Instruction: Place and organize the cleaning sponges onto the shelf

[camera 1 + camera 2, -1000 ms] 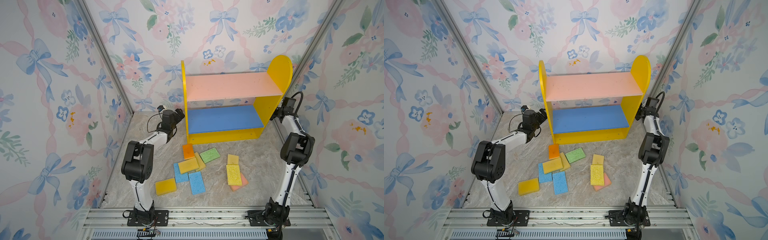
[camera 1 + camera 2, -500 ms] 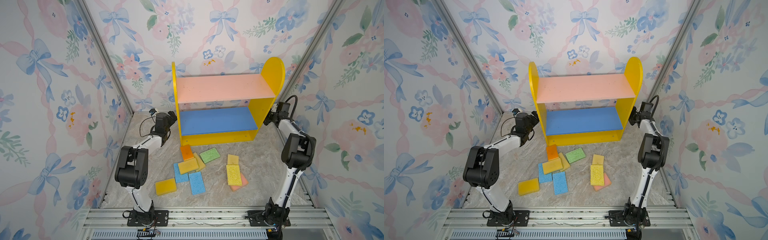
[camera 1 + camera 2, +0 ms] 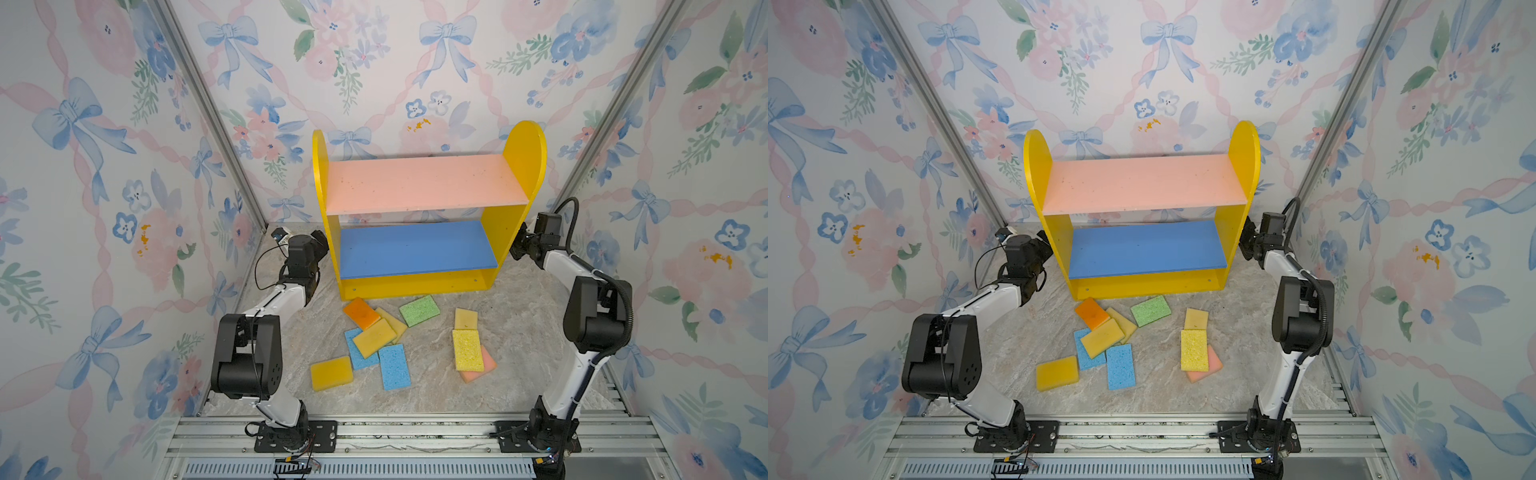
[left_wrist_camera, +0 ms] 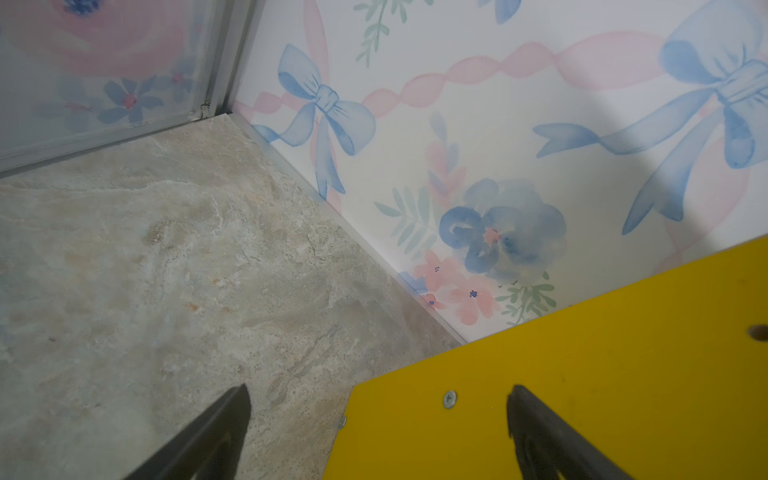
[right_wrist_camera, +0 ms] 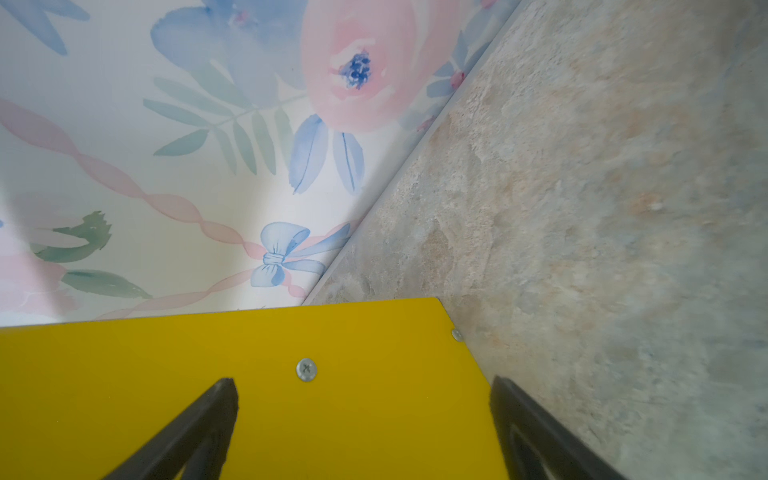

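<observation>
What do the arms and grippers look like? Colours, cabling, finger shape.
Matching pair: left arm and right arm have white links between boxy black joint housings, on black base plates. A thin black cable loops at the left wrist; ribbed black conduit runs up the right. Dark tapered wedge fingers on the left gripper and right gripper.

Left pincer, right pincer wide open.

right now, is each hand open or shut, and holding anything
Left hand: open, holding nothing, beside the shelf.
Right hand: open, holding nothing, beside the shelf.
</observation>
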Available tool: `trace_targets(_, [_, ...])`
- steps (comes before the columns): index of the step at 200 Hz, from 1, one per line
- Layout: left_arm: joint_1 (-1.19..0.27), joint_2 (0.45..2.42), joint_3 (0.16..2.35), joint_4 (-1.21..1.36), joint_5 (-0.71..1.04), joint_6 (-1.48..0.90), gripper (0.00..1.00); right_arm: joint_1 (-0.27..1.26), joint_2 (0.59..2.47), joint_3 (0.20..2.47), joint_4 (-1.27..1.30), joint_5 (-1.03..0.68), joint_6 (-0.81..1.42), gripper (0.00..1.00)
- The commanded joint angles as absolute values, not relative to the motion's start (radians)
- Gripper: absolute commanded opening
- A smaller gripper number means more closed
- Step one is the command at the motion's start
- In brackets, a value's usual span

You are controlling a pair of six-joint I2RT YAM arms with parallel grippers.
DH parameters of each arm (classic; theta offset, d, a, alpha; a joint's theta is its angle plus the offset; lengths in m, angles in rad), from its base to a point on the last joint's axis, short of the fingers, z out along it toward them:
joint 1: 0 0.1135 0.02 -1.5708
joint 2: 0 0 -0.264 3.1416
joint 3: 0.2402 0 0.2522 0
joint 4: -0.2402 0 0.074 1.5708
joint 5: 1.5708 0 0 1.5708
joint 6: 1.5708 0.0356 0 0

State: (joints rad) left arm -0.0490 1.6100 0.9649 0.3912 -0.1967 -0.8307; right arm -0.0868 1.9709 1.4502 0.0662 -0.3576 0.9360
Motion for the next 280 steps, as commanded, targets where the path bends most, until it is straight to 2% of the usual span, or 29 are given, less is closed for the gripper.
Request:
trace_targets(1, [-0.112,1.565,0.949,0.416,-0.001,-0.775,0.98,0.133,1.897,1.400,0.064,-0.547,0.836,0.97])
trace_targets(38, [-0.066,1.553,0.928,0.415,0.041,-0.792,0.98,0.161,1.852,1.365,0.051,-0.498,0.843,0.97])
trace_targets(83, [-0.036,1.526,0.915,0.414,0.075,-0.801,0.98,0.161,1.798,1.397,-0.110,-0.397,0.776,0.97])
trace_targets(129, [0.022,1.400,0.843,0.404,0.084,-0.801,0.98,0.146,1.602,1.402,-0.406,-0.084,0.633,0.97])
trace_targets(146, [0.041,1.345,0.818,0.381,0.084,-0.799,0.98,0.134,1.536,1.394,-0.483,-0.025,0.577,0.97])
trace_targets(241, [0.064,1.043,0.714,0.181,0.157,-0.761,0.98,0.073,1.118,1.197,-0.737,-0.046,0.491,0.97])
trace_targets(280, [0.063,0.935,0.654,0.123,0.242,-0.731,0.98,0.071,1.019,1.161,-0.829,-0.138,0.467,0.97])
